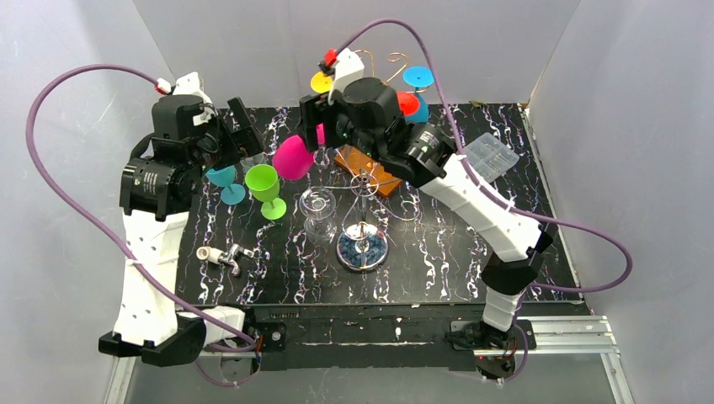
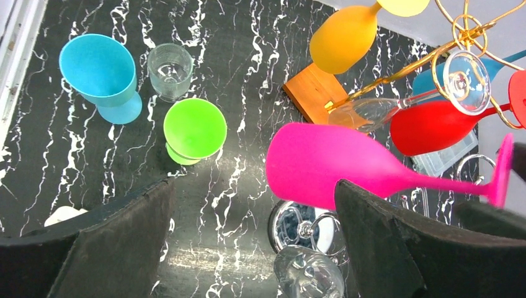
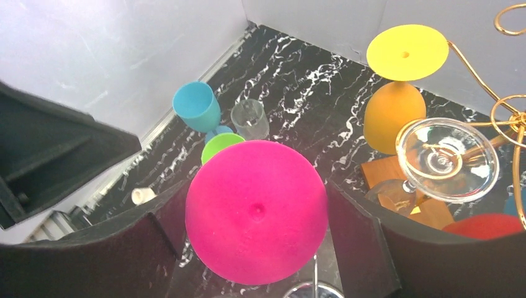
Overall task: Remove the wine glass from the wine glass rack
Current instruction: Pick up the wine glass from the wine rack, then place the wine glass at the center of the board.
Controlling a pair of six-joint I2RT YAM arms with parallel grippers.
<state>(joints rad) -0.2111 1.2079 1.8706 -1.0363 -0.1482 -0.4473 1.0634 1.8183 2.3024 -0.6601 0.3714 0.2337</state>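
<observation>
The wine glass rack (image 1: 364, 198) is a gold wire tree on a round shiny base (image 1: 363, 246); its scroll arms also show in the right wrist view (image 3: 505, 118). A yellow-orange glass (image 3: 397, 105), a clear glass (image 3: 446, 158), a red glass (image 2: 434, 127) and a blue one (image 1: 418, 77) hang on it. My right gripper (image 3: 256, 233) is shut on the round foot of a pink wine glass (image 3: 256, 211). It holds the glass (image 1: 293, 158) sideways in the air, left of the rack. My left gripper (image 2: 260, 248) is open, just left of the pink bowl (image 2: 322, 164).
A teal glass (image 1: 224, 179), a green glass (image 1: 265, 187) and a small clear tumbler (image 2: 169, 69) stand on the black marbled table at the left. A clear glass (image 1: 318, 212) stands by the rack base. An orange block (image 1: 368, 168) and a clear plastic tray (image 1: 491, 156) lie behind.
</observation>
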